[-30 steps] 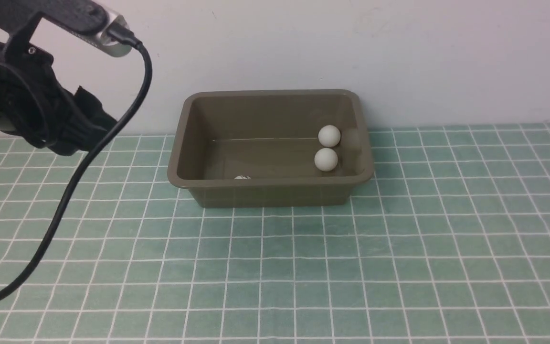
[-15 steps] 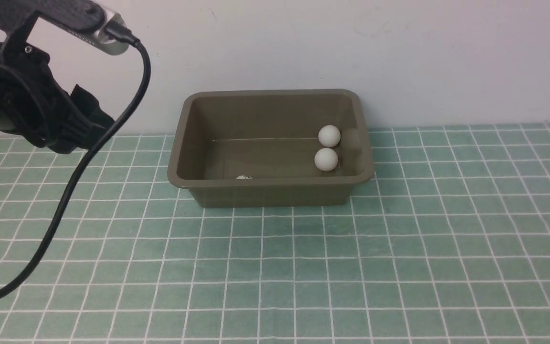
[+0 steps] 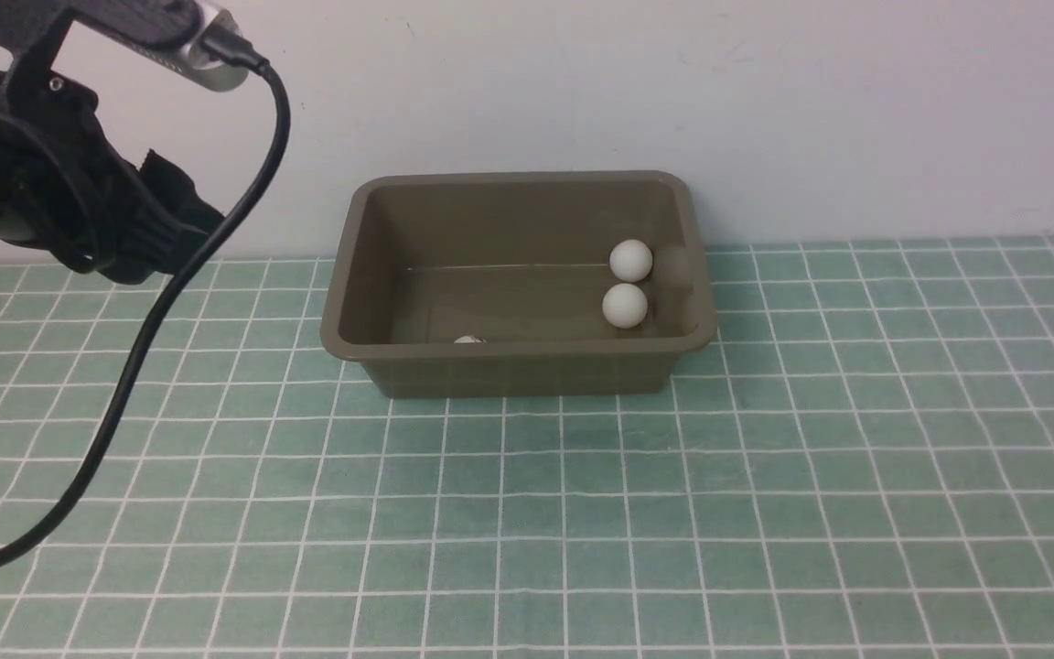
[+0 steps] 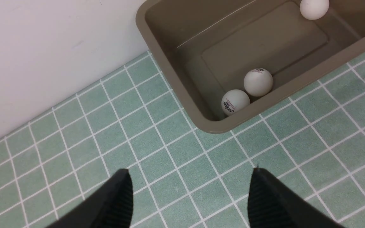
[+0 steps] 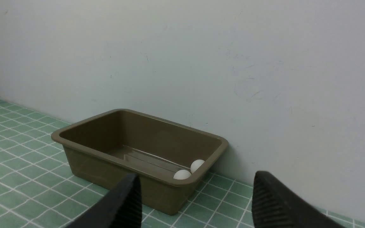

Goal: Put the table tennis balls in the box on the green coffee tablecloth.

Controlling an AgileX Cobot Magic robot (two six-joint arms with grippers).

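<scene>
Holding still beside the box [image 3: 518,284], the left claw [image 4: 188,193] is gaping empty; the right claw [image 5: 195,196] likewise. Swinging wide risks nudging the rim.

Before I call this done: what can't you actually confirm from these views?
- Front view: the box's near wall hides all but a sliver of one ball; the second near-wall ball shows only in the left wrist view.
- Left wrist view: the frame edge crops one far ball.
- Right gripper: absent from the front view.
</scene>
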